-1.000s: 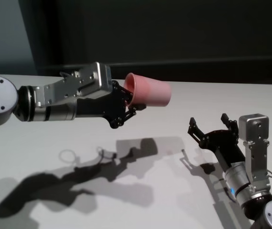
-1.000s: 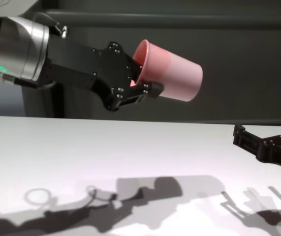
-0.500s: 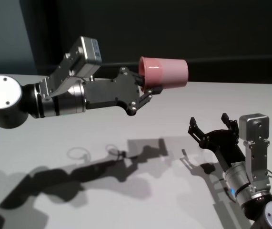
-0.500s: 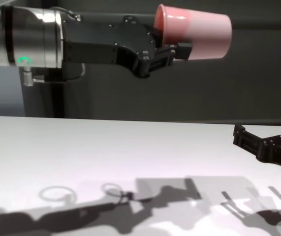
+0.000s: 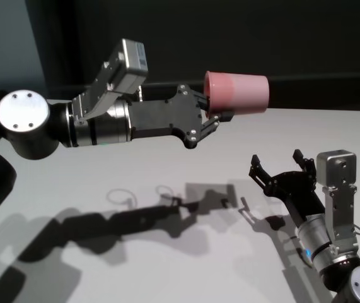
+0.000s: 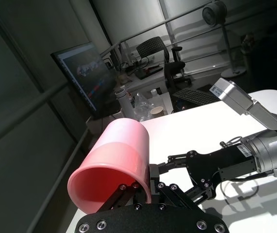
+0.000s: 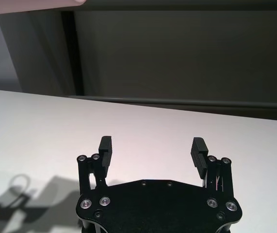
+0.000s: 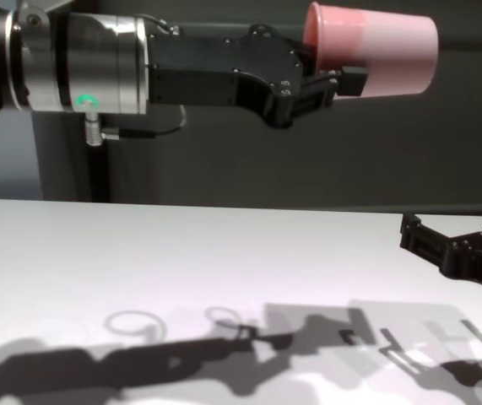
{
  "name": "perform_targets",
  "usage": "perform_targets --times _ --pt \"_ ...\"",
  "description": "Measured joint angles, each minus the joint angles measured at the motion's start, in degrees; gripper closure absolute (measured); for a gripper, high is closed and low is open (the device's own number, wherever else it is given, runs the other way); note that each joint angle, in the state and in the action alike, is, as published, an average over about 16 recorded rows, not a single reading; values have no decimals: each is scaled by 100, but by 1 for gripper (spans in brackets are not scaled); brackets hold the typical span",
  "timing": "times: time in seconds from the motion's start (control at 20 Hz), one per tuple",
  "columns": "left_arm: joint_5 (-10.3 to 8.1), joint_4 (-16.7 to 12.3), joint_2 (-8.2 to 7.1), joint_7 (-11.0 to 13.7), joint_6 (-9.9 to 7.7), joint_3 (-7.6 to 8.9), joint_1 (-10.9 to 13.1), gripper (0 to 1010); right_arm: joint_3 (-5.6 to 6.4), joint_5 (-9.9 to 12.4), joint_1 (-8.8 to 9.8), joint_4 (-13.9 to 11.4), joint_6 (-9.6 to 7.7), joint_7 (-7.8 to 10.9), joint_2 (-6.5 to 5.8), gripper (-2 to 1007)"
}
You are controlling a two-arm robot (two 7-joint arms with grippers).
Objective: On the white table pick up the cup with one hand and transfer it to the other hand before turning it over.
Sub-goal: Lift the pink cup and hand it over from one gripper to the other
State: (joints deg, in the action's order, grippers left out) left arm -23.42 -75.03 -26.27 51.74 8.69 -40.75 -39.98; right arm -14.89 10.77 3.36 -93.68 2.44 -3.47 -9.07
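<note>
My left gripper is shut on the rim of the pink cup. It holds the cup on its side, high above the white table, with the cup's base pointing right. The chest view shows the cup in the left gripper near the top. In the left wrist view the cup has its mouth toward the camera. My right gripper is open and empty, low over the table, below and to the right of the cup. It also shows in the right wrist view and the chest view.
A dark wall runs behind the table's far edge. Arm shadows lie across the tabletop. The left wrist view shows my right arm past the cup, with a monitor and chairs farther off.
My left arm has carried the cup up and to the right, and the cup has levelled out on its side. The right gripper has not moved.
</note>
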Motion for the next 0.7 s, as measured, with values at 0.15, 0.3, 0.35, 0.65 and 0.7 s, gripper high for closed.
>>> perform_targets --times 0.15,0.3,0.35,0.65,0.7 --pt "-40 183 91 106 75 -54 -72 961 0 0 0 0 0 0 0 2" --pt "-84 341 156 200 143 -98 -122 961 0 0 0 0 0 0 0 2" --pt "-103 387 173 231 163 -108 -132 961 0 0 0 0 0 0 0 2" --pt "-267 607 243 413 243 -131 -172 961 0 0 0 0 0 0 0 2" --pt "-301 633 250 442 249 -130 -177 961 0 0 0 0 0 0 0 2"
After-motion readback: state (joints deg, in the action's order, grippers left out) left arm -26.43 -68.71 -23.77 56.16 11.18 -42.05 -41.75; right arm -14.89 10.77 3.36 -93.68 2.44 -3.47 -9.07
